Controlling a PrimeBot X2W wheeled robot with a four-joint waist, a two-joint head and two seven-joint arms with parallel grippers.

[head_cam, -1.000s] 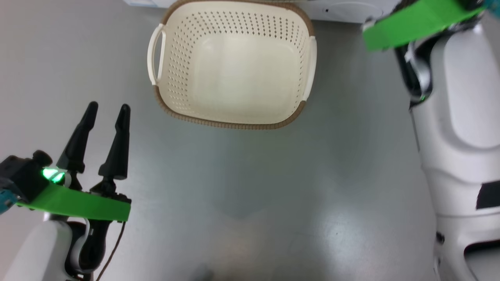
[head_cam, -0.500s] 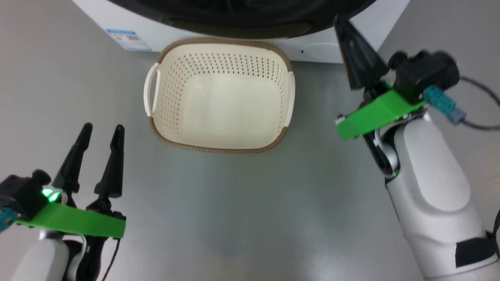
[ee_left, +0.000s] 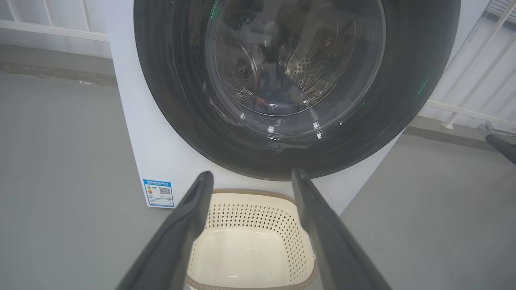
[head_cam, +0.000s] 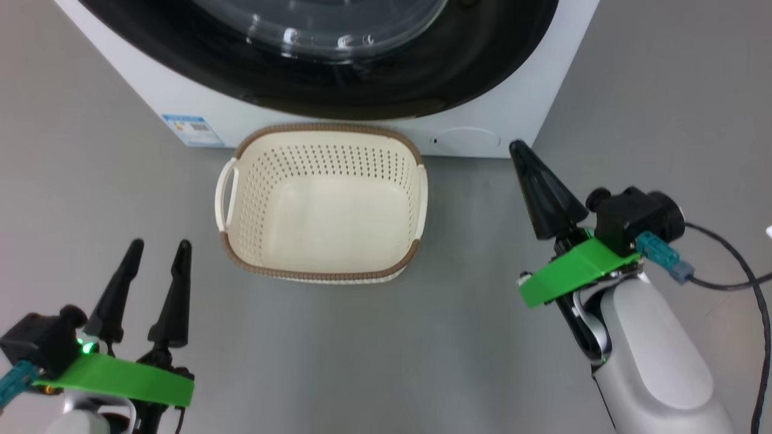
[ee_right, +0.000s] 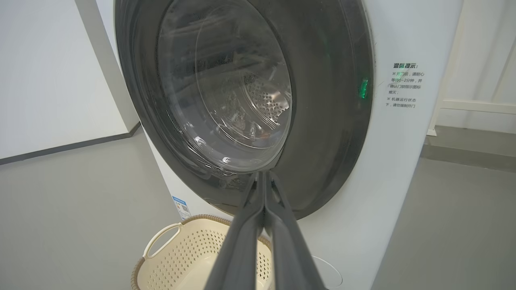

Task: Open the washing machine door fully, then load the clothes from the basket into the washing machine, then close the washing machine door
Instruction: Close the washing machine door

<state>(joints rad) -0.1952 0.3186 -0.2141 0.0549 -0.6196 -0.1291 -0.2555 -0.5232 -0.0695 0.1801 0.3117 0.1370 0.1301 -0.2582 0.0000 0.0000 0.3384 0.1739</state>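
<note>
The washing machine [head_cam: 145, 90] stands at the top of the head view, and its round black door [head_cam: 338, 66] lies flat against the front. Before it on the floor sits the cream basket [head_cam: 271, 181], with nothing inside. My left gripper [head_cam: 159, 247] hangs open at the lower left, apart from the basket. To the basket's right, my right gripper [head_cam: 517, 147] is shut on nothing, its tip near the machine's lower corner. In the left wrist view, the drum shows dimly through the door [ee_left: 181, 100] glass, above my open left gripper [ee_left: 250, 175] tips. My shut right gripper [ee_right: 264, 174] points at the door [ee_right: 322, 121].
Grey floor lies all around the basket. A blue energy sticker [head_cam: 193, 129] and a round service flap [head_cam: 467, 140] mark the machine's lower front. A dark cable [head_cam: 742, 271] trails from my right wrist. White railings [ee_left: 475, 80] stand behind the machine.
The head camera has tilted up, bringing the machine front and door into view. My right arm has drawn back and down to the basket's right. Both grippers keep their states.
</note>
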